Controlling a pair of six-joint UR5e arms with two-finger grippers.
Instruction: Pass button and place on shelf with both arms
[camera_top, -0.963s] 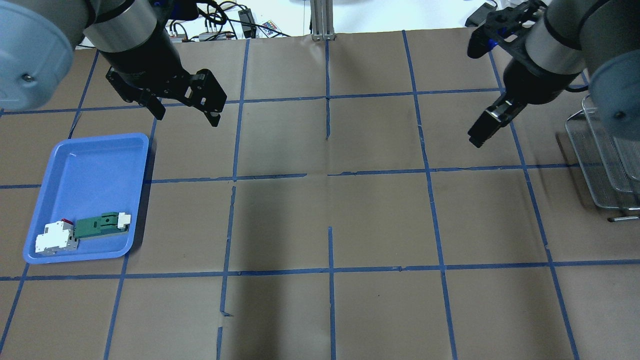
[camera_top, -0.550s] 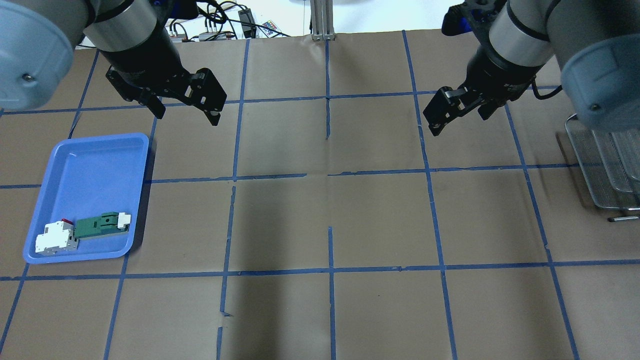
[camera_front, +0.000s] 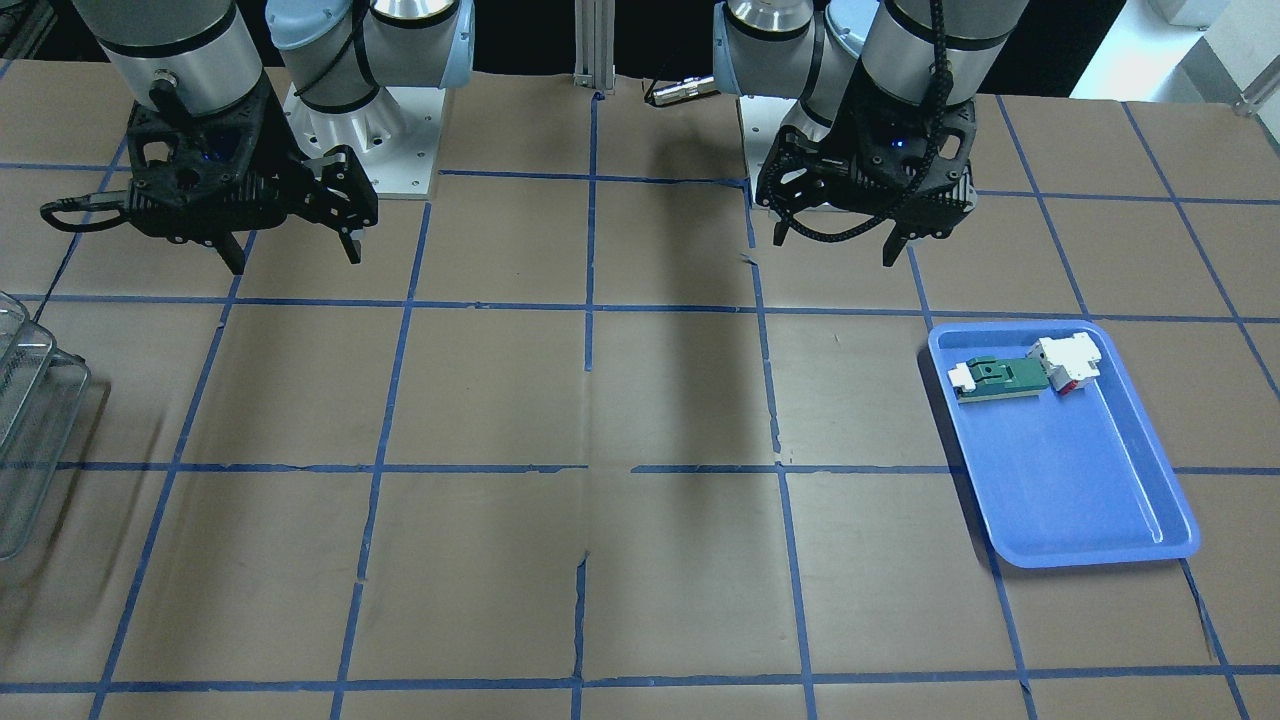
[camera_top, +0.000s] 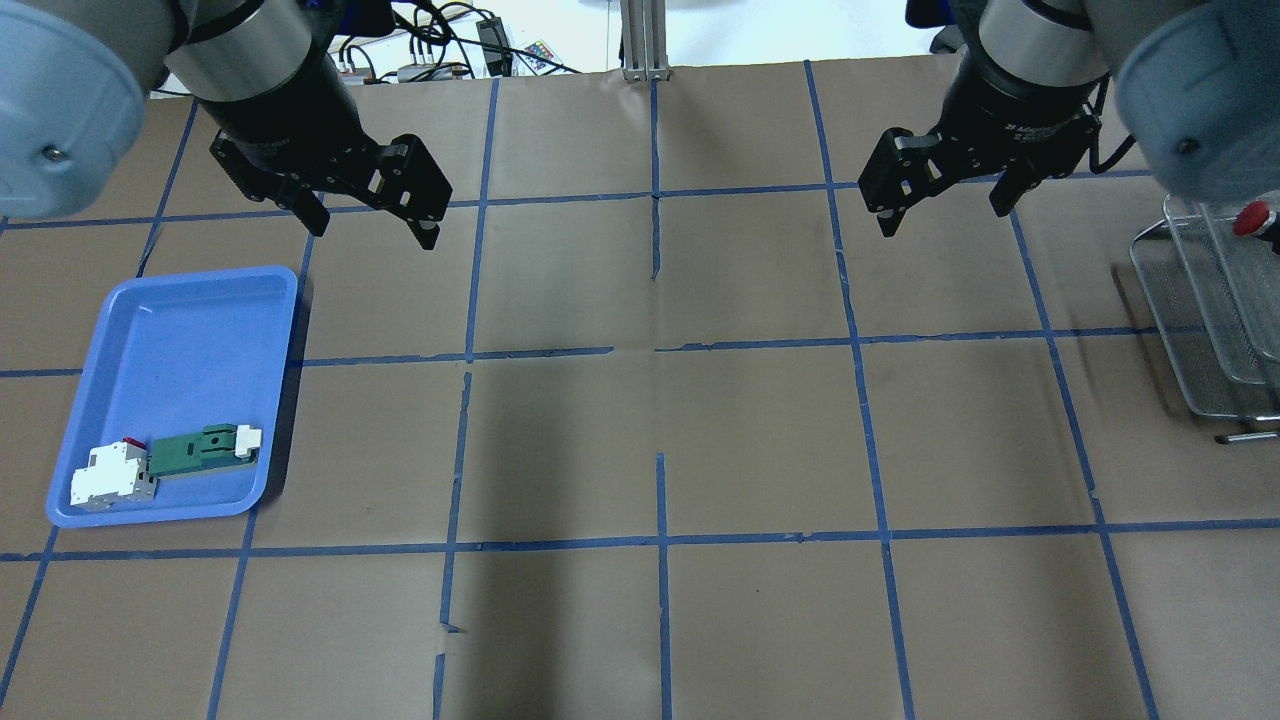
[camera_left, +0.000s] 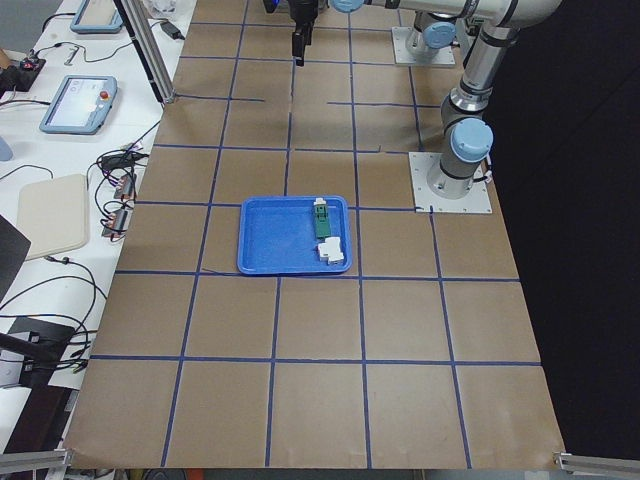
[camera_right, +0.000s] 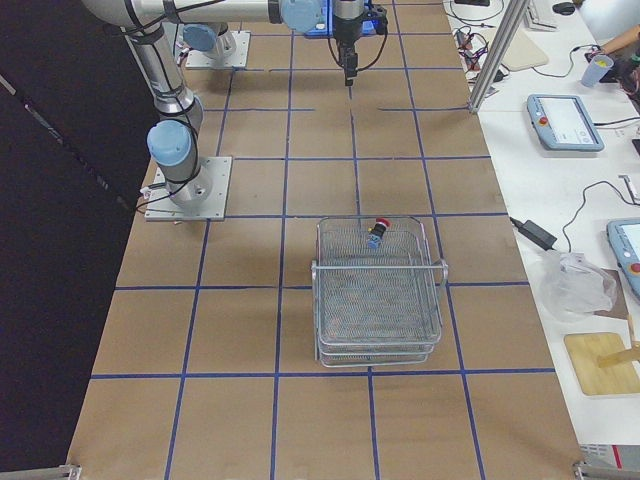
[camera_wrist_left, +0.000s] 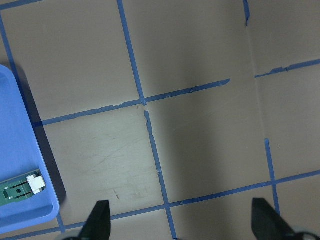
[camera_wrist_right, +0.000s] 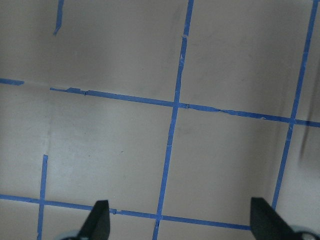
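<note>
The button (camera_top: 1252, 217), with its red cap and black body, lies in the top tier of the wire shelf (camera_top: 1200, 330) at the table's right edge. The exterior right view shows the button (camera_right: 378, 228) at the far end of the shelf (camera_right: 380, 310). My right gripper (camera_top: 943, 218) is open and empty, hovering left of the shelf and apart from it. My left gripper (camera_top: 373, 232) is open and empty above the table, beyond the blue tray. Both wrist views show only bare taped table between the fingers.
A blue plastic tray (camera_top: 170, 320) at the near left holds a white-and-red block (camera_top: 110, 475) joined to a green board (camera_top: 200, 450). Brown paper with blue tape lines covers the table. Cables and devices lie past the far edge.
My right gripper has swung away from the shelf to the left and turned, with its jaws now wide apart. The button now shows on the shelf. The left arm has not moved.
</note>
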